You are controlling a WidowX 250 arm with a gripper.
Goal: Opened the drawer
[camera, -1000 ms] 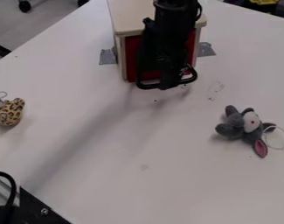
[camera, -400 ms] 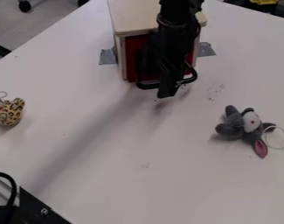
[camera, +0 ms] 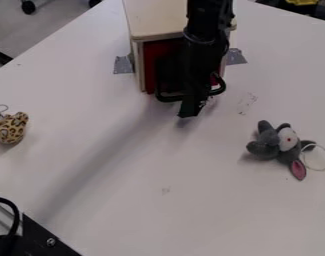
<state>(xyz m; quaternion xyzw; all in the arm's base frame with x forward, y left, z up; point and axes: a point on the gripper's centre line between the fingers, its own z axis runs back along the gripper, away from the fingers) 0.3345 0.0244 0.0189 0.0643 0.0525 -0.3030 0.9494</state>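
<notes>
One black gripper [camera: 191,111] hangs at the drawer handle [camera: 168,98]; whether its jaws stand apart, together or clamped on anything, I cannot tell. The handle's bends show on either side of the jaws, and its middle looks the best place to hook for a straight pull. Just behind the jaws is the red drawer [camera: 150,65], in a pale wooden box [camera: 151,22]. I'd expect it light but stiff, apt to bind if tugged askew. Farther out, a grey plush toy [camera: 268,145] lies to the jaws' right in view, a spotted one [camera: 11,130] well to their left.
</notes>
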